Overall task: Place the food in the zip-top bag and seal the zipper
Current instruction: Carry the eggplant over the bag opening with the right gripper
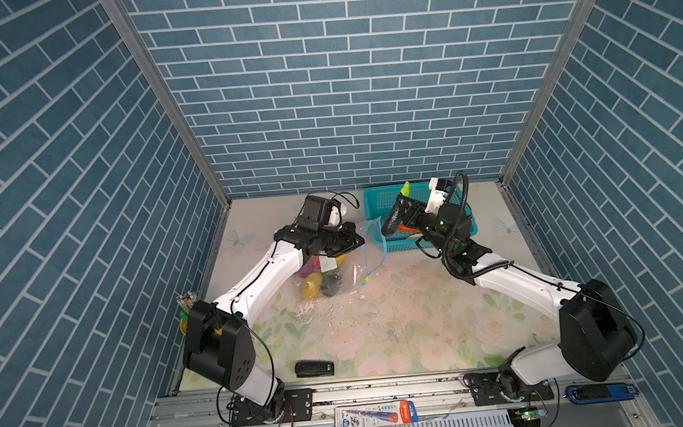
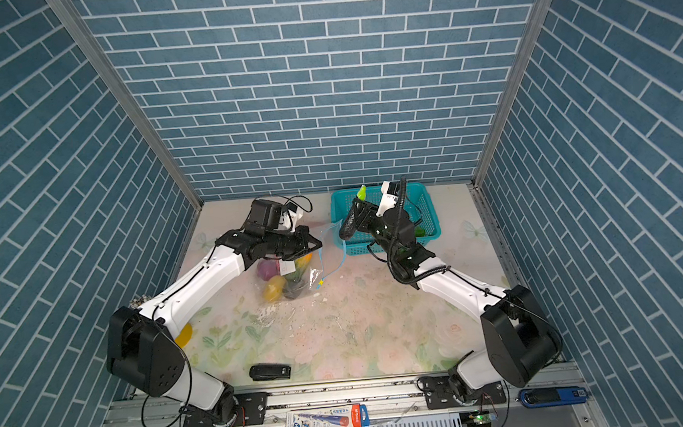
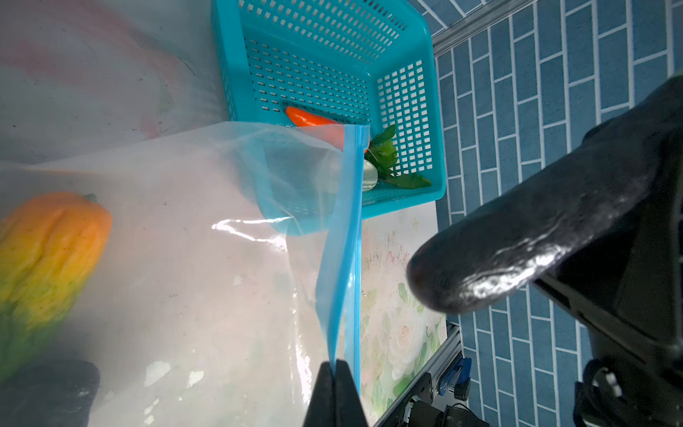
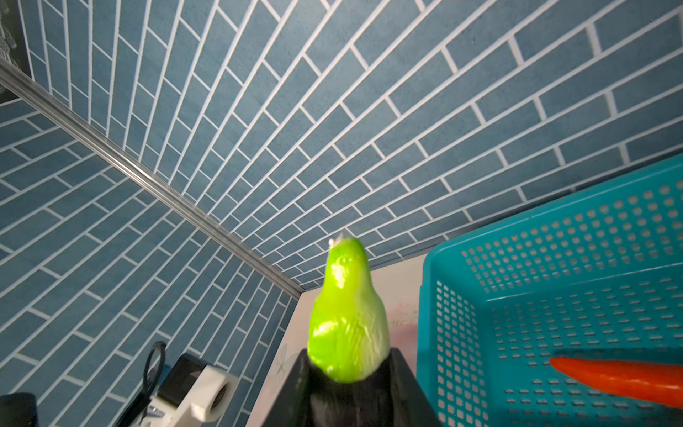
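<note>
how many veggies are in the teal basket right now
2: an orange carrot lying on the floor of the basket, and a leafy white radish in the corner beside it. The bag covers part of the basket, so more may be hidden.

Bag [image 1: 354, 263] (clear, crinkled) is resting with its zipper [image 1: 382, 242] edge lifted beside the basket [image 1: 376, 197]. The yellow slider [image 1: 365, 281] is hanging at the strip's low end. Yellow [image 2: 274, 288], purple [image 2: 267, 270] and dark [image 2: 294, 291] pieces are sitting inside. Eggplant [image 1: 392, 219] is hovering tilted, green stem uppermost, near the zipper. Carrot [image 3: 310, 117] and leafy green [image 3: 388, 155] are lying in the basket.
</note>
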Robot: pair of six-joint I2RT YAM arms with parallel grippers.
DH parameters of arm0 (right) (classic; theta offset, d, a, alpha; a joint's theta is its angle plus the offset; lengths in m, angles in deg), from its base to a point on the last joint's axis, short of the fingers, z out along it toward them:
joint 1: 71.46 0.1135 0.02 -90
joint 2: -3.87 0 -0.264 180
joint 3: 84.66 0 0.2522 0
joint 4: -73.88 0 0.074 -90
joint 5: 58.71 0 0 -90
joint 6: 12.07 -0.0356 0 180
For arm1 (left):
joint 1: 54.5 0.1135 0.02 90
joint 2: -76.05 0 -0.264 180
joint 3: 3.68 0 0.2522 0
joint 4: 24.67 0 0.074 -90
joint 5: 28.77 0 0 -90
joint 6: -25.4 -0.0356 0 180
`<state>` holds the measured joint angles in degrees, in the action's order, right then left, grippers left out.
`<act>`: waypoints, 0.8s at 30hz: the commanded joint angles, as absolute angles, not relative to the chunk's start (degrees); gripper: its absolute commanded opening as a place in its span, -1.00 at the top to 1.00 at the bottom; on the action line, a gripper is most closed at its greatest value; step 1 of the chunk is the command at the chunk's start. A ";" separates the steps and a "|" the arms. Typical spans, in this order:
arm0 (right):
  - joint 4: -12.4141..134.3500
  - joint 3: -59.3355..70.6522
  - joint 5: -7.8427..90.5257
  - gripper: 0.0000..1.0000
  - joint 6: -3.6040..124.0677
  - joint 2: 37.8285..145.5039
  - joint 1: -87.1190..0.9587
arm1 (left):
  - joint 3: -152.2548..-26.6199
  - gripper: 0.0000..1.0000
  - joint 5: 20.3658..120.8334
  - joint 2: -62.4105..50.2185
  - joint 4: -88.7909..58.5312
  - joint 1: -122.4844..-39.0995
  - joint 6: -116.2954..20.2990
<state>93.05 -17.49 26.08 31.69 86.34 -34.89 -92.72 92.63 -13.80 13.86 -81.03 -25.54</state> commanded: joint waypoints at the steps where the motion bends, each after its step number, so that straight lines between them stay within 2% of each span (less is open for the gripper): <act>1: 96.28 -19.89 22.75 0.74 29.05 84.47 -32.29 | -93.53 1.00 93.04 -13.64 12.74 -80.74 -25.47; 15: 91.81 -22.79 21.45 0.63 26.57 84.47 -25.42 | -93.45 1.00 93.04 -13.25 12.03 -80.69 -25.02; 24: 88.51 -23.43 22.49 0.58 23.62 85.42 -24.20 | -93.46 1.00 93.32 -13.25 11.45 -80.70 -24.84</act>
<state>89.46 -22.16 22.51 26.84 86.12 -24.48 -92.72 92.65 -13.80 12.47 -81.03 -24.70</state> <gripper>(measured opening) 0.311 0.045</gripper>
